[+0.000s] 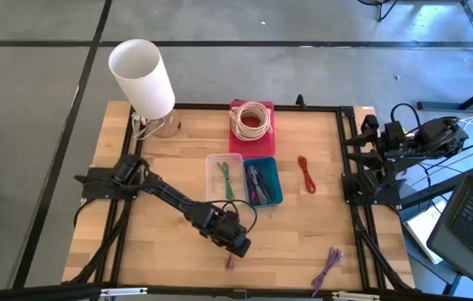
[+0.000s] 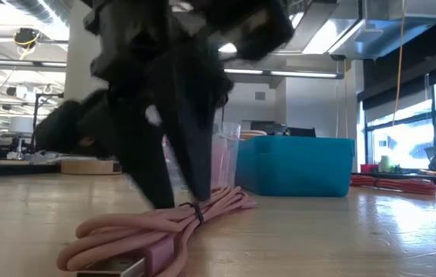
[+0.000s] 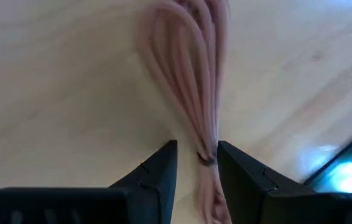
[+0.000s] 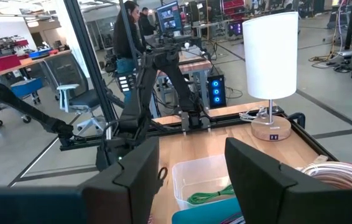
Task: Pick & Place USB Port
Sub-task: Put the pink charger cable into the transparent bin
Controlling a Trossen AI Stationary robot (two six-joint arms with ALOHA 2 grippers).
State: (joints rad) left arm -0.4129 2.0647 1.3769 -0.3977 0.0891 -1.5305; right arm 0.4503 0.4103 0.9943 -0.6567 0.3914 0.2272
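A pink USB cable bundle [image 2: 164,227], bound by a black tie [image 3: 207,160], lies flat on the wooden table near its front edge [image 1: 230,262]. Its metal plug [image 2: 114,267] points toward the low camera. My left gripper [image 3: 198,163] is open and slants down over the bundle [image 1: 235,245]. One finger stands on each side of the bundle at the tie [image 2: 196,209]. My right gripper [image 4: 191,168] is open and holds nothing. It waits, raised, at the table's right edge [image 1: 368,134]. My left gripper comes at the pink bundle from above, slanting down, with its fingers [image 3: 163,165] across the strands at the black tie. I cannot tell whether the fingertips touch the cable. The bundle lies flat on the table.
Mid-table stand a clear bin [image 1: 224,177] with a green cable and a blue bin [image 1: 263,182] with cables. A pink tray [image 1: 251,121] holds a white coil. A lamp [image 1: 140,75] stands at the far left. A red cable [image 1: 307,174] and a purple cable [image 1: 328,267] lie at the right.
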